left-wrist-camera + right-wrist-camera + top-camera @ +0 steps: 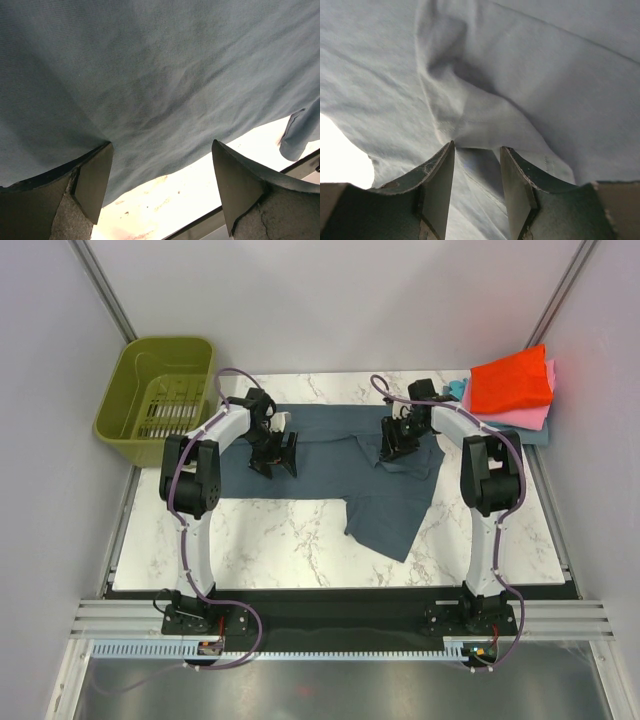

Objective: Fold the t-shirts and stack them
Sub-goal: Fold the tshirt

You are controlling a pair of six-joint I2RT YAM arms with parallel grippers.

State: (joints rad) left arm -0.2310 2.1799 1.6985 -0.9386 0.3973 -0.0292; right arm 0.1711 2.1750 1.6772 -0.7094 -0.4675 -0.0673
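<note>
My left claw (161,149) hangs wide open over the grey shirt (330,465), holding nothing. My right claw (477,146) is down on the shirt's right part. Its jaws are narrowed, with a ridge of cloth bunched at the tips; I can't tell if it's actually pinched. The grey shirt lies spread across the table (270,540), one part trailing toward the near edge. The red shirt (510,380), pink shirt (535,418) and teal shirt (458,390) are folded and piled at the far right corner. The basket (112,405) is far left.
</note>
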